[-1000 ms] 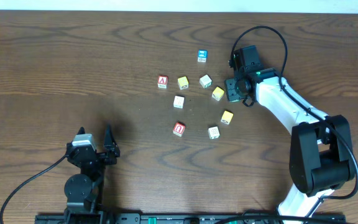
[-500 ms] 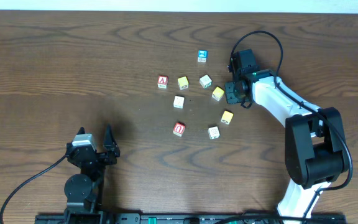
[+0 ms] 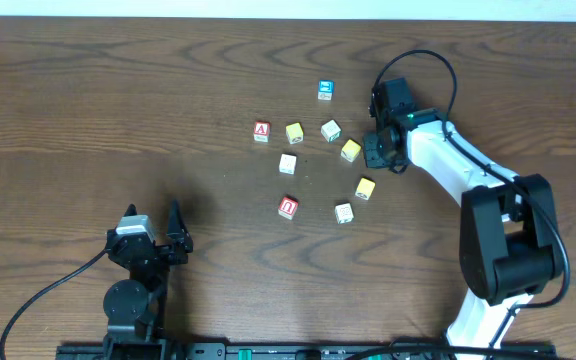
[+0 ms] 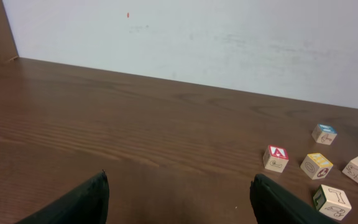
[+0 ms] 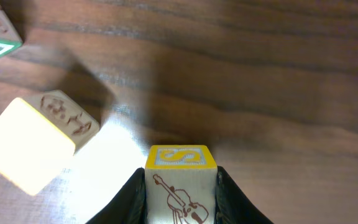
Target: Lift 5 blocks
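The right gripper point(image 5: 180, 208) fingers are closed on a small yellow-edged wooden cube point(image 5: 180, 157).
The cube sits on the dark wooden worktop point(image 3: 118, 100), near a cream wooden cube point(image 5: 30, 146); the left gripper point(image 4: 179, 202) rests well apart, fingers spread wide, empty.

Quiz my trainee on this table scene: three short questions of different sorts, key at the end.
1. True or false: the left gripper holds a cube.
2. Which letter tops the yellow-topped wooden cube clamped by the right gripper? A) A B) S C) U
3. Fill in: the small wooden cube farthest from the arm bases has a ___ face.
Key: 1 false, its jaws stand open and empty; 2 B; 3 blue.
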Available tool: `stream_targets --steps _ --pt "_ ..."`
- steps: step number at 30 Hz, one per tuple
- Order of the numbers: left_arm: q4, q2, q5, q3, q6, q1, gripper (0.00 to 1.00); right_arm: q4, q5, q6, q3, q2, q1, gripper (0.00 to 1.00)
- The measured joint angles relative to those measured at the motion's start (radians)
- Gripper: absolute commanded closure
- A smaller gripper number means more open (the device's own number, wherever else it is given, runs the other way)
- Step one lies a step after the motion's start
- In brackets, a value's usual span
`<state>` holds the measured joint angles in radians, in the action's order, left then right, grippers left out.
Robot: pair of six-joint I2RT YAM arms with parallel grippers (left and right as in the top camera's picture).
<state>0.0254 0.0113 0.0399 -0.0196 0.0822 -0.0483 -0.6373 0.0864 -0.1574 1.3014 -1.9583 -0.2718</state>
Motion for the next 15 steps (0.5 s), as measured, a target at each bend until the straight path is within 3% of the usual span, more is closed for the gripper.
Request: stream_targets --steps 7,15 --pt "0.000 0.000 0.000 0.000 0.000 0.000 0.27 -0.158 0.000 -0.021 0.056 0.172 0.000 0.91" --pt "0.000 0.000 0.000 0.000 0.000 0.000 0.27 -0.453 0.000 -0.090 0.082 0.412 0.000 0.98"
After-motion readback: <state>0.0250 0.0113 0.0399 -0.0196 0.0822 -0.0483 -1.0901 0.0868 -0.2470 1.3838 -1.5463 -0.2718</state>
